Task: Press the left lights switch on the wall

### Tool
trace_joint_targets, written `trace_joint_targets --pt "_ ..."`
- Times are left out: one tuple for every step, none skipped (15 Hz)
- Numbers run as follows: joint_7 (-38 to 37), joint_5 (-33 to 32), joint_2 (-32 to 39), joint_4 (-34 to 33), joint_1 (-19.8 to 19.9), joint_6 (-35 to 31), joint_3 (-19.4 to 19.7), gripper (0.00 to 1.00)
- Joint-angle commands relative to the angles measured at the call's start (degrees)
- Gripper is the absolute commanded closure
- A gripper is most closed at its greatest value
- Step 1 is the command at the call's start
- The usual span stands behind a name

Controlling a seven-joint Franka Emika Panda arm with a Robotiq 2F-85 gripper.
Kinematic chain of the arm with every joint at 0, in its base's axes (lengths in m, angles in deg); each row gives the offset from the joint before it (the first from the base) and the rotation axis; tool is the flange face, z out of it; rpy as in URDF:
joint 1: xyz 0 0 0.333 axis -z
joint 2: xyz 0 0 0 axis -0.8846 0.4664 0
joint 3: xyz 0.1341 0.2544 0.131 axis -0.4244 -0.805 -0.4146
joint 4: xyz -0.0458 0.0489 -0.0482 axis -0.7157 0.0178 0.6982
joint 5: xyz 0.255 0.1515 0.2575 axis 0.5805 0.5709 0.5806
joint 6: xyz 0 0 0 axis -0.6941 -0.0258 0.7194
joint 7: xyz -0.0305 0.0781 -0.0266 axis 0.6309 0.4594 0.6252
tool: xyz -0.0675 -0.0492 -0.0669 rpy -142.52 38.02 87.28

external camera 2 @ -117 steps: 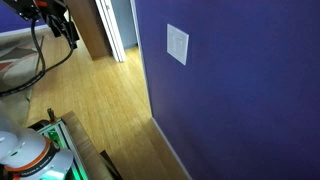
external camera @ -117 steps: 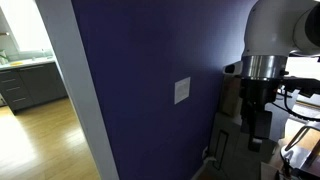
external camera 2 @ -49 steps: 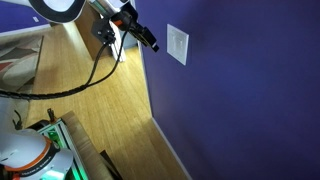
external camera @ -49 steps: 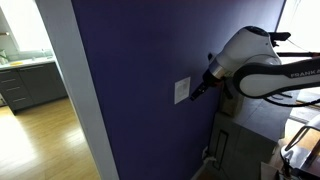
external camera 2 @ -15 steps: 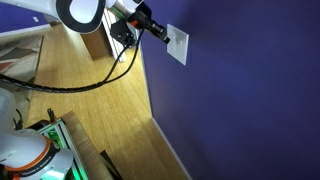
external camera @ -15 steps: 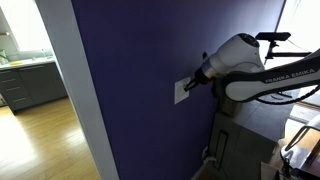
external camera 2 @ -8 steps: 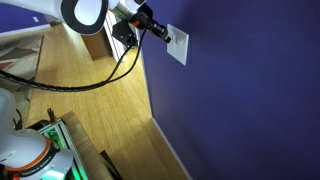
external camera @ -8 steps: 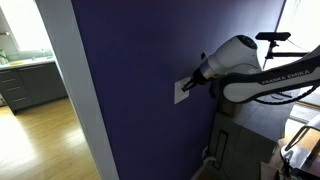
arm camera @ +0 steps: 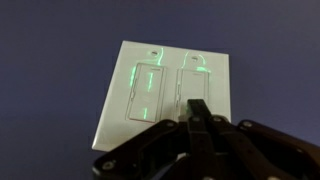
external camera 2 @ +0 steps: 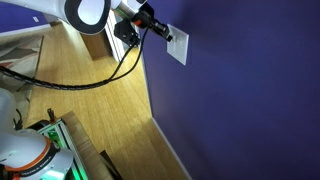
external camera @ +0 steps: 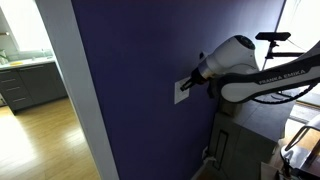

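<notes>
The white switch plate [arm camera: 168, 95] fills the wrist view on the dark blue-purple wall [arm camera: 50, 70]. It carries two rockers: the left lights switch [arm camera: 148, 92] and a right-hand rocker [arm camera: 198, 82], both streaked with green light. My gripper [arm camera: 196, 107] is shut with nothing between its fingers. Its tips rest low on the plate, just right of the gap between the rockers and over the right rocker's lower part. In both exterior views the gripper [external camera: 189, 85] [external camera 2: 168, 36] meets the plate [external camera: 180, 94] [external camera 2: 180, 48]; actual contact cannot be judged.
White edge trim [external camera: 85, 110] ends the wall beside a doorway into a kitchen with grey cabinets [external camera: 28, 85]. A black cable [external camera 2: 95, 82] loops from the arm over the wooden floor [external camera 2: 110, 120]. A small pale fitting [external camera: 207, 153] sits low on the wall.
The gripper has held still at the switch plate over the last second; its jaws stay shut.
</notes>
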Motion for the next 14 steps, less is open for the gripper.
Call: trace_joint_targets --pt "-0.5 -0.4 1.0 -0.2 -0.2 -1.4 0.1 1.00" --pt "-0.5 -0.4 1.1 -0.2 -0.2 -1.4 0.1 1.00" --pt "-0.5 -0.4 1.1 -0.2 -0.2 -1.4 0.1 1.00" --pt "-0.5 -0.4 1.1 -0.2 -0.3 -1.5 0.1 1.00" --pt "-0.5 -0.3 1.1 -0.2 -0.3 -1.6 0.1 1.00" --pt "-0.5 -0.3 1.2 -0.2 -0.3 -1.7 0.1 1.00" --pt "-0.6 -0.2 1.2 -0.2 -0.3 -1.8 0.1 1.00" --pt "-0.6 -0.1 1.2 -0.2 -0.4 -1.9 0.2 1.00" --pt "-0.6 -0.1 1.3 -0.2 -0.4 -2.0 0.2 1.00" --pt "-0.6 0.0 1.3 -0.1 -0.5 -2.2 0.2 1.00" --pt "-0.6 0.2 1.5 -0.1 -0.6 -2.5 0.3 1.00" --pt "-0.6 0.3 1.6 0.0 -0.7 -2.6 0.3 1.00" --pt "-0.5 0.3 1.5 0.0 -0.7 -2.6 0.3 1.00" --pt "-0.5 0.2 1.2 0.1 -0.7 -2.1 0.3 1.00"
